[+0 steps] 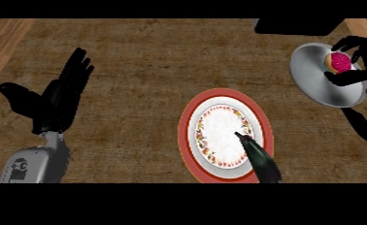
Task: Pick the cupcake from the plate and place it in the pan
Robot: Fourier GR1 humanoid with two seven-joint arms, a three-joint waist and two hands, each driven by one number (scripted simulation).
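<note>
The cupcake (338, 62), pink-topped with a tan base, is held over the silver pan (312, 81) at the right edge. My right hand (349, 77) is curled round it, black fingers above and below it. I cannot tell whether the cupcake touches the pan's bottom. The plate (188, 122), red-rimmed with a white, flower-edged centre, lies in the lower middle with no cupcake on it. My left hand (63, 93) stands open at the far left, fingers up, away from both.
A dark tapered object (257, 158) lies across the plate's lower right part. A black block (297, 25) sits at the back right above the pan. The brown counter (143, 73) stretches between the left hand and the plate.
</note>
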